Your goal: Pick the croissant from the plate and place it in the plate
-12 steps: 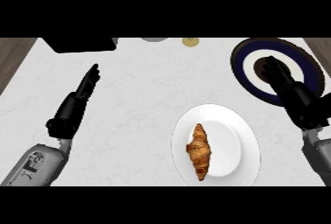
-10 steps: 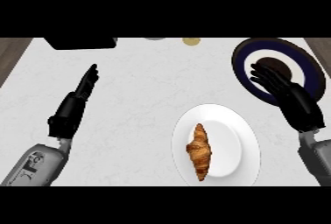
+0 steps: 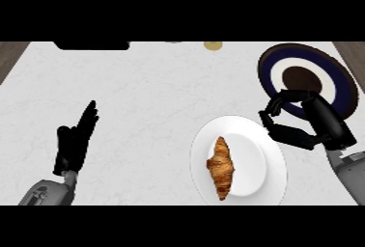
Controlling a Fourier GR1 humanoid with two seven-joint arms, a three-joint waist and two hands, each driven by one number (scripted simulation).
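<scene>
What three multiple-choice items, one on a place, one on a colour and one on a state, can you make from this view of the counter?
1. Where does the croissant lie?
A. on the white plate
B. on the dark blue ringed plate
C. on the bare counter

2. Which colour is the centre of the dark blue ringed plate?
A. yellow
B. dark brown
C. green

3. How is the right hand?
A. curled round the croissant
B. flat on the white plate
C. fingers curled, holding nothing

Key: 1 A, the croissant lies inside the white plate's rim. 2 B, a dark brown disc sits inside the white ring. 3 C, the hand is beside the white plate's upper right edge, apart from the croissant.
</scene>
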